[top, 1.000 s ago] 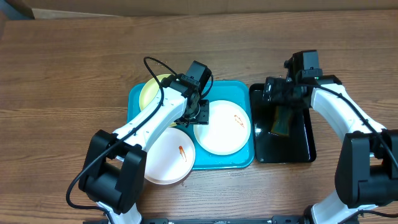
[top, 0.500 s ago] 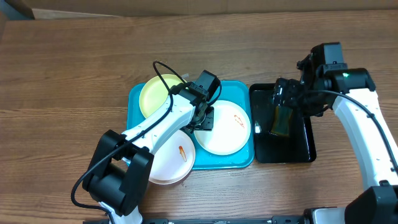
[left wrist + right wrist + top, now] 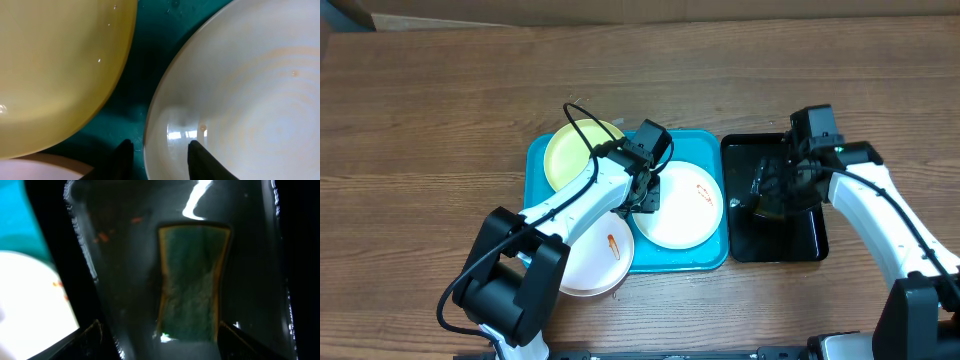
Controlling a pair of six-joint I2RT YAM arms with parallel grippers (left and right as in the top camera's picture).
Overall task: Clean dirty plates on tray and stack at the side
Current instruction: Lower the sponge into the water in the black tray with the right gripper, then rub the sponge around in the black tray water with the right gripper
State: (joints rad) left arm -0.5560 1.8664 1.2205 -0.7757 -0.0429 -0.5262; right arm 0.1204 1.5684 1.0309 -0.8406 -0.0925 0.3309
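The left jaws stand partly open, low over the turquoise tray [image 3: 692, 148], and they hold nothing. In the left wrist view the two dark fingers [image 3: 125, 156] stand one on each side of the rim of a white plate [image 3: 240, 90]. One finger is over the bare floor of the tray, the other is over the inside of the plate, and the rim passes between them. A narrow gap shows on each side of the rim, so the plate is not gripped. This plate lies flat in the tray, and a red-orange smear [image 3: 703, 193] marks it on its far side from the left jaws. On the outer side of the left jaws, just beside them, lies the pale yellow-green plate [image 3: 570, 152], also inside the tray. A second white plate [image 3: 588, 265] lies near the left jaws, toward the base of their arm. It carries its own red-orange mark and hangs partly over the tray rim onto the wooden worktop [image 3: 440, 120].

The right jaws are wide open and empty, low over the black tray [image 3: 805, 240], which stands just beside the turquoise tray. A green sponge [image 3: 192, 285] with a yellow edge lies flat on the wet floor of the black tray, between the two fingers of the right jaws. One finger is near its side, the other is clearly apart from it.
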